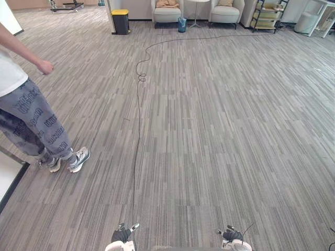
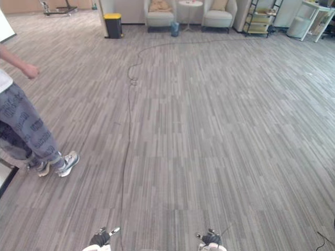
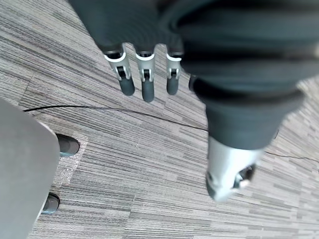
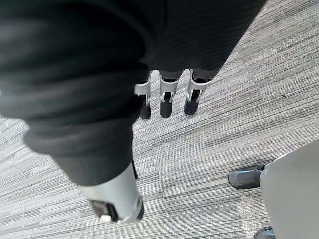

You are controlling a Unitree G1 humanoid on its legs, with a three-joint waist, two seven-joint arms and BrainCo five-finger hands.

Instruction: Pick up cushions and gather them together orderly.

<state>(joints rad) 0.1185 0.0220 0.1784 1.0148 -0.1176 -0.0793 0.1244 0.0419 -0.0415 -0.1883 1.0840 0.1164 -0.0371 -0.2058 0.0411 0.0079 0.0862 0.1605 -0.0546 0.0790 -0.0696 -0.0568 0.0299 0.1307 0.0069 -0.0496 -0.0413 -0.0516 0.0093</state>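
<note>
– Cushions [image 1: 167, 3], the tan fabric ones: where are they?
– At the far end of the room, well apart from both hands. You've got one on the seat of the left pale grey armchair [image 1: 167, 14]. A second tan cushion [image 1: 226, 2] sits on the matching right armchair [image 1: 226, 14]. A small round white side table [image 2: 190, 3] stands between the two chairs.
– Left hand?
– Your left hand [image 3: 145, 79] hangs over the grey striped carpet [image 1: 220, 146]. Fingers straight & pointing down, thumb apart from them, nothing in it.
– Right hand?
– Same. Your right hand [image 4: 167, 97] is also above the carpet w/ fingers straight and loose, thumb off to the side. It isn't holding anything.
– Anything else around?
– A person in a white tee & grey patterned trousers [image 1: 31, 120] stands on the carpet at your left, pale sneakers on, one arm out in front. A black bin w/ a yellow lid [image 1: 121, 22] sits left of the armchairs by the back wall. A small blue bin [image 1: 181, 24] is near the foot of the side table. A dark metal shelf rack [image 1: 267, 15] stands right of the chairs. Can't tell what's on its shelves from here, too far off.
</note>
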